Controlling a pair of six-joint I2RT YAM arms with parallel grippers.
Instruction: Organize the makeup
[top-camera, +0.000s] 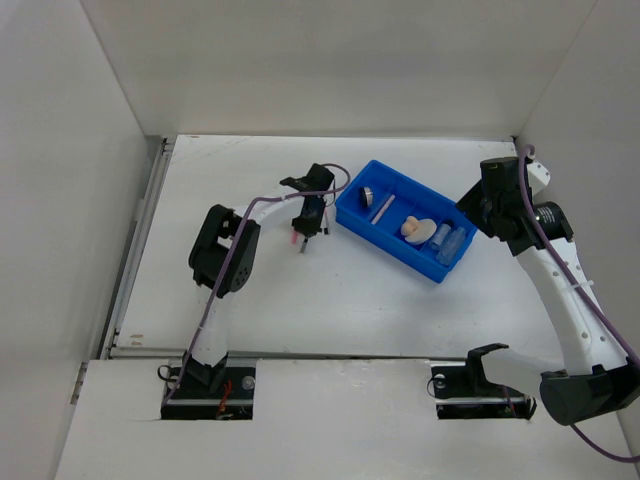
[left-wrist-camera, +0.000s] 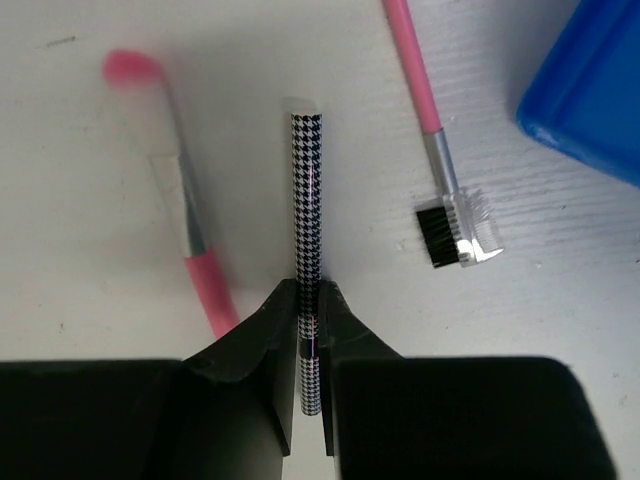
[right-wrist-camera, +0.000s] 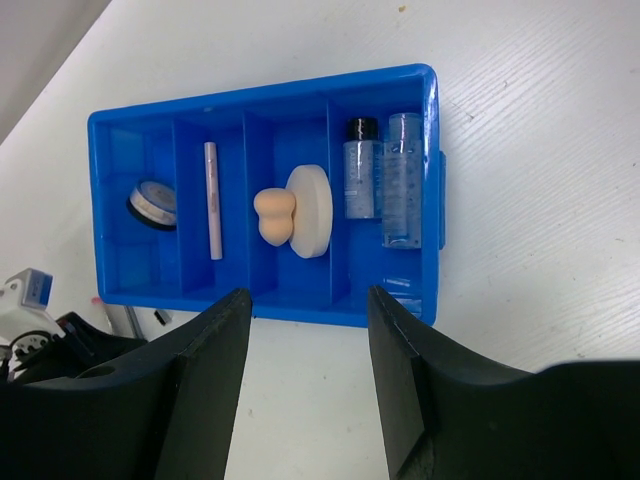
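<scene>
While the houndstooth pencil (left-wrist-camera: 305, 190) sits pinched at its lower end in the left gripper (left-wrist-camera: 310, 300), jaws clenched on it, it points away from the wrist camera over the counter (left-wrist-camera: 560, 350), just left of the tray (right-wrist-camera: 300, 88). Can't tell whether it is lifted or touching the surface. It is a thin, rigid, straight rod with a glossy black-white check wrap and a pale tip, so it looks slick and likely to roll.

Step in hand, as I read it: carry the pencil to the tray. Keep the grip firm and the rod level. Line its long axis up with a narrow compartment and lower it in before letting go, so it doesn't bounce out or bridge a divider.

Beside it on the counter:
- Pink brush (left-wrist-camera: 180, 190) to the left, blurred, with a metal ferrule.
- Pink-handled brow comb (left-wrist-camera: 432, 120) to the right, with black bristles and clear plastic teeth.

The right gripper (right-wrist-camera: 310, 310) hovers over the tray with its jaws released, holding nothing. The tray is hard blue plastic, divided into compartments. Inside are:
- a round compact (right-wrist-camera: 152, 203)
- a white slim stick (right-wrist-camera: 212, 200)
- a soft beige sponge (right-wrist-camera: 272, 215) against a white round puff (right-wrist-camera: 312, 210)
- two clear bottles (right-wrist-camera: 385, 175)
</scene>
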